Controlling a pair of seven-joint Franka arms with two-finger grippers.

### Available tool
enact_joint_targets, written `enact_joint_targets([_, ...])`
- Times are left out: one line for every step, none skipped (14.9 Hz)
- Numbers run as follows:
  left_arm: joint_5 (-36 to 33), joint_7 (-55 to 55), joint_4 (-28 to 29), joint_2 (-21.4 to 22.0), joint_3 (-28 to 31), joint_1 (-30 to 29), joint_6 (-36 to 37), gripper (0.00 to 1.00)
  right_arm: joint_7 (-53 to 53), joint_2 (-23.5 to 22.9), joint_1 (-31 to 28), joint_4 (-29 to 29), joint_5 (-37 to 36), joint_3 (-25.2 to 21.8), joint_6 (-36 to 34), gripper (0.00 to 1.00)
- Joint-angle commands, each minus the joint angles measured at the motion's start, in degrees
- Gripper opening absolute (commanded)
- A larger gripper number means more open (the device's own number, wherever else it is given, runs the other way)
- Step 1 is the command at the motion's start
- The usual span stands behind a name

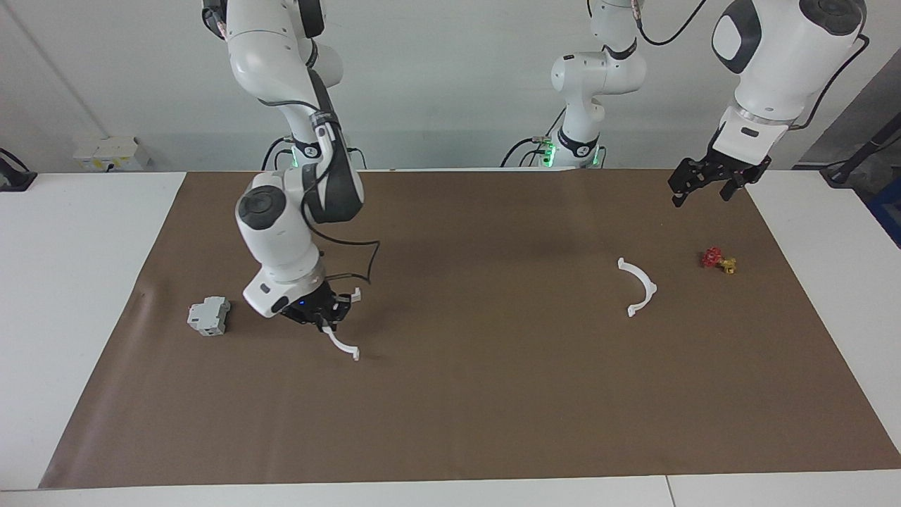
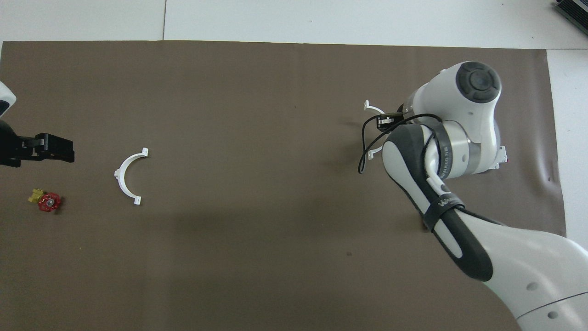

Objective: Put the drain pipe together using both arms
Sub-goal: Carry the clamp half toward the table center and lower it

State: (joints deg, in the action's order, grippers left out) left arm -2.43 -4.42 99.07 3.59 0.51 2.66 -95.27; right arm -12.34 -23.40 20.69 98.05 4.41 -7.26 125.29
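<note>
Nearest the robots, the left gripper point(image 1: 709, 184) hangs in the air over the brown mat point(image 1: 450, 394) at the left arm's end of the table point(image 1: 70, 282), and that arm waits. Its fingers stand wide open.

Just farther out lie a small red and yellow valve piece point(image 1: 718, 260) and one white arc point(image 1: 639, 286) of the drain pipe, flat on the mat with nothing touching it. On the facing view's clock face this arc sits at about seven o'clock from the left gripper, well apart from it. Its open side faces the right arm's end of the table, and the line through its two tabs runs roughly nearer-to-farther from the robots.

Farther still, at the right arm's end, the right gripper point(image 1: 325, 313) is in the air over the mat and closed on the middle of the other white arc point(image 1: 345, 346). One tab pokes out at about one o'clock from the gripper and the other end trails to about five o'clock. A grey-white boxy block point(image 1: 208, 315) sits at nine o'clock from this gripper, near it but apart.

The two halves are well apart, one toward each end of the table. The left arm is clearly the closer one to the free arc, so I judge that half is its to fetch before the open sides can meet.
</note>
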Motion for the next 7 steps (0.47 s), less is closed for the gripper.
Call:
enact_joint_targets([0.59,0.81,0.95,0.98,0.28,0.33,-0.62,1.00,-11.70,-0.59,5.82,0.12,-1.95,-0.21,1.18,0.00])
enact_joint_targets([0.59,0.81,0.95,0.98,0.28,0.24,-0.62,1.00,-16.36,-1.11,8.11,0.73,-2.30,-0.21,3.28,0.00])
enact_joint_targets([0.59,0.90,0.95,0.98,0.28,0.24,-0.62,1.00,-19.71,-1.73,10.05,1.26,-3.35,-0.21,4.86,0.00])
enact_joint_targets([0.59,0.90,0.95,0.98,0.28,0.33,-0.71,1.00,-22.09,-2.17,11.46,1.35,-4.23,-0.21,5.23,0.00])
enact_joint_targets([0.59,0.90,0.95,0.98,0.28,0.24,-0.71,1.00,-23.33,-2.43,12.78,1.62,-4.67,-0.13,5.49,0.00])
enact_joint_targets([0.59,0.90,0.95,0.98,0.28,0.24,-0.71,1.00,-23.78,-2.96,14.10,1.79,-5.20,-0.21,5.76,0.00])
enact_joint_targets([0.59,0.90,0.95,0.98,0.28,0.24,-0.71,1.00,-23.79,-3.14,14.89,2.32,-6.25,-0.21,7.15,0.00])
